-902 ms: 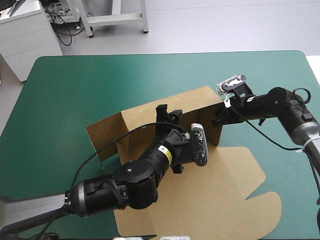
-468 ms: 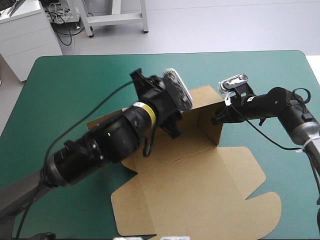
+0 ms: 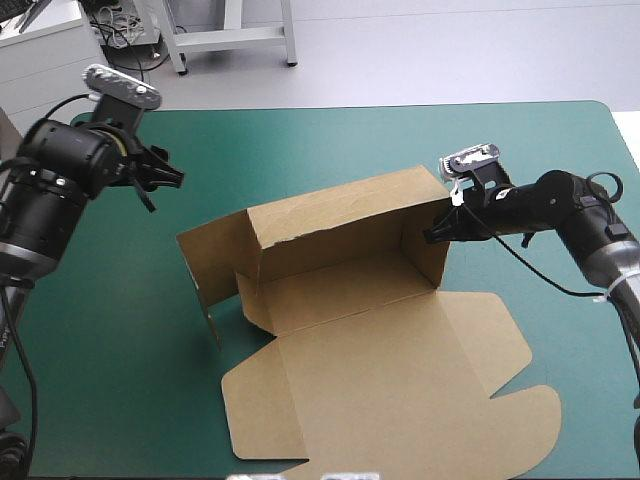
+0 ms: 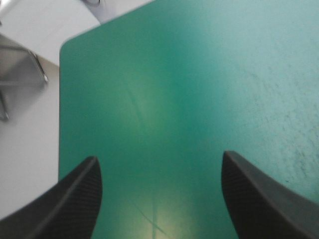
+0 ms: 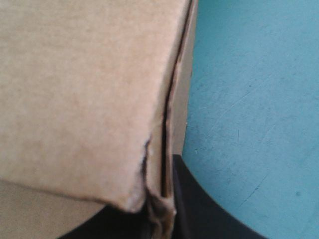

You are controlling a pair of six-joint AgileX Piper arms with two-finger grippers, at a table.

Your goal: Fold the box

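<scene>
Raising walls: pinching the box (image 3: 340, 290), lying central on the surface (image 3: 300, 150), with the right tool (image 3: 437, 232) clamped on its right end wall. Hovering well apart with the left tool (image 4: 159, 157) spread wide. Next, probably requiring swinging the left flap inward.

Pale grey floor (image 3: 420, 50) — white cabinet (image 3: 50, 75) at left, white frame legs (image 3: 232, 38) beside.

The high camera looks down from behind on the whole table (image 3: 300, 140). The left wrist camera faces bare teal-green cover (image 4: 174, 99) by a table corner. The right wrist camera sits very near the box (image 5: 75, 89) corner (the high one sees it too).
</scene>
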